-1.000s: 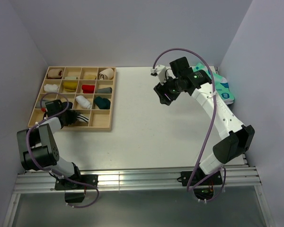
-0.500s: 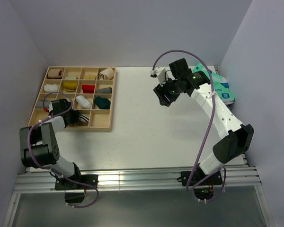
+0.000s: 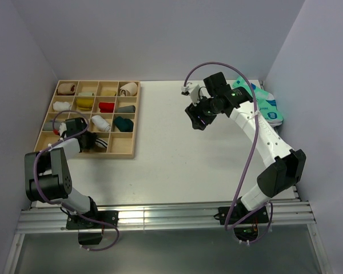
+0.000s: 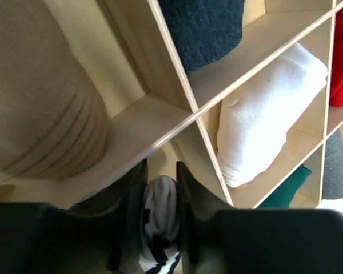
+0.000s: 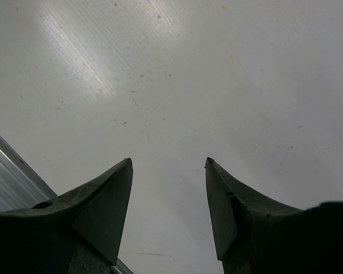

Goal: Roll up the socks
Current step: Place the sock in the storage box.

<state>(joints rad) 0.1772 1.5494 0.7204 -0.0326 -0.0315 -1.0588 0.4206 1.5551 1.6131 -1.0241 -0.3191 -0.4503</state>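
Observation:
My left gripper [image 3: 95, 141] is shut on a rolled white sock with dark stripes [image 4: 159, 208] and holds it in a front compartment of the wooden tray [image 3: 135, 123]. In the left wrist view its fingers [image 4: 132, 197] press both sides of the roll. A tan-brown rolled sock [image 4: 43, 103] fills the compartment beside it. The teal plastic bag with white-blue marks [image 3: 267, 106] lies flat at the table's far right. My right gripper [image 3: 195, 121] is open and empty, hovering above the bare tabletop left of the teal bag; it also shows in the right wrist view [image 5: 168, 162].
The tray holds several rolled socks: white [image 4: 263, 114], dark blue [image 4: 206, 28], red [image 3: 106, 107], yellow [image 3: 84, 103], dark teal [image 3: 123, 122]. Walls close in at the left, back and right. A metal rail [image 3: 160, 214] runs along the near edge.
The left gripper has turned slightly in the tray with the striped sock. The right gripper has barely moved.

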